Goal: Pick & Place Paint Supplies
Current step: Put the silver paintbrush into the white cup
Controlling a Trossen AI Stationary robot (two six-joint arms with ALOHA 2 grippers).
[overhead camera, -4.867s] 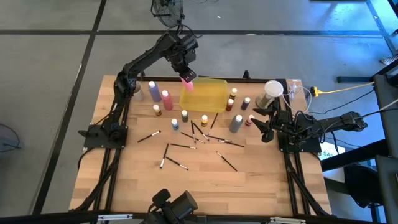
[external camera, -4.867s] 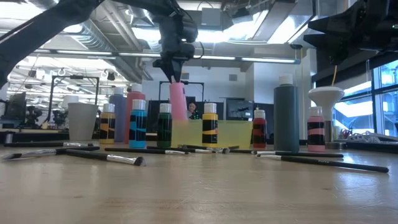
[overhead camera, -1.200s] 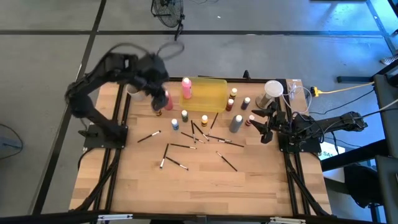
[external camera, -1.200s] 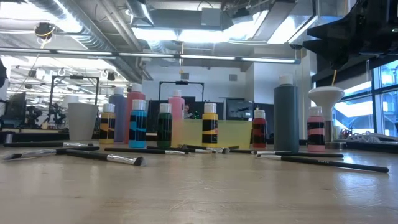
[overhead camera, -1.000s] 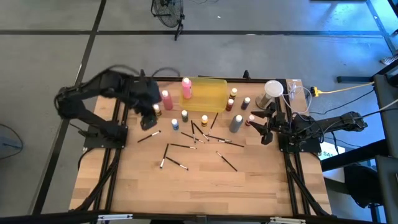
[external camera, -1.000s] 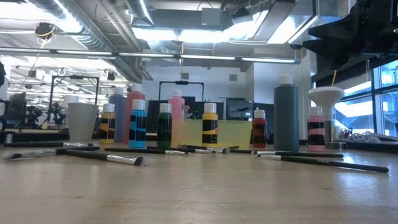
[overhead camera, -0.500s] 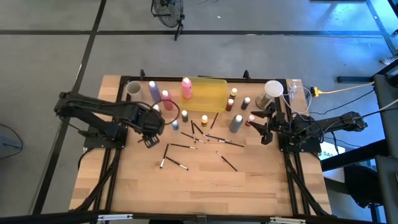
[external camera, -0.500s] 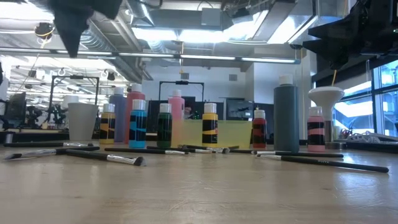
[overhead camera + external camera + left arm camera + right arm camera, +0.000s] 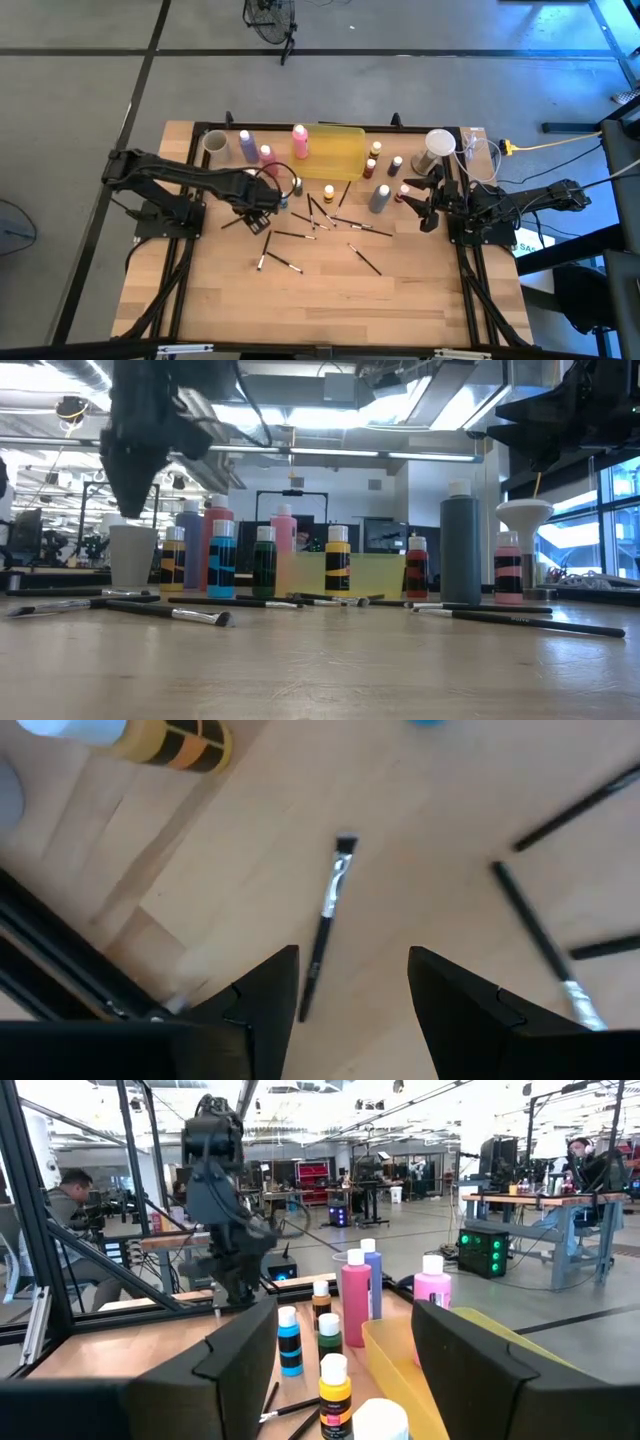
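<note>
Translucent yellow tray (image 9: 334, 151), pink bottle (image 9: 299, 142)

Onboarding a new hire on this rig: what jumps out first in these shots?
The left end effector, open, hangs over a thin dark brush lying on the wooden table's left side. Behind it stands a row of paint bottles, with one pink squeeze bottle upright at the left end of the translucent yellow tray. More brushes lie scattered mid-table, while the right end effector waits open at the right edge.
</note>
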